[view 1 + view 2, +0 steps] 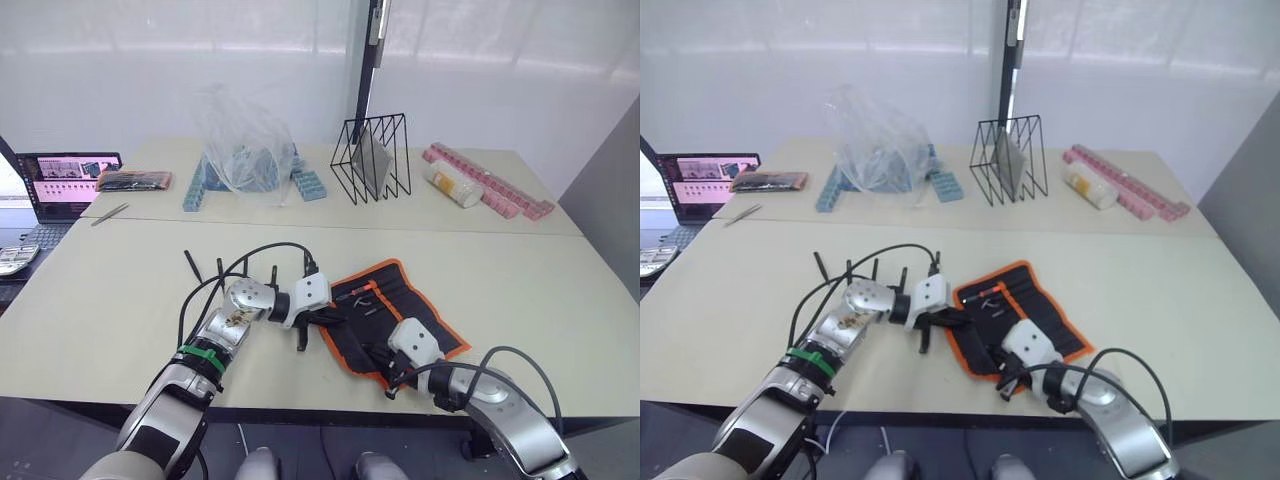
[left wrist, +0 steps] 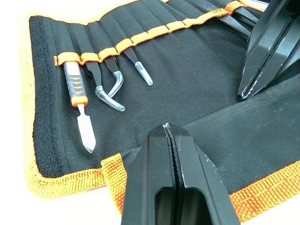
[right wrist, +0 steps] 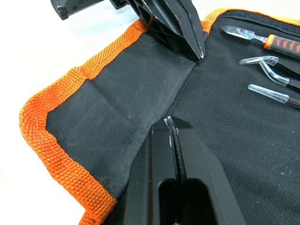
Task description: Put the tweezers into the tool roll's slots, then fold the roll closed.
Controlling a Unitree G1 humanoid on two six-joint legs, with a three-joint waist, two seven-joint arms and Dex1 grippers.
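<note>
The tool roll [image 1: 395, 315] lies open on the near part of the table [image 1: 520, 280], its orange-edged inner face up. The left gripper [image 2: 166, 129] has its two black fingers pressed together, pinching a flap of the roll's black fabric at the near-left edge. The right gripper [image 3: 169, 123] is likewise closed, its tips nipping the same folded flap near the corner, with the left gripper's tips just across the crease from it. Tucked under the orange strip dividing the slots [image 2: 117, 44] are an orange-handled blade [image 2: 79, 108] and three dark tools with clear caps on their tips [image 2: 110, 89]. Four slim black tweezers [image 1: 192, 265] lie loose on the table, left of the roll and well apart from it. Farther back I can see a black wire rack [image 1: 372, 158], a crumpled clear plastic bag [image 1: 245, 140], a pink strip of compartments [image 1: 490, 182], a single silver tweezer [image 1: 110, 213] and a laptop [image 1: 65, 185] at the left edge.
</note>
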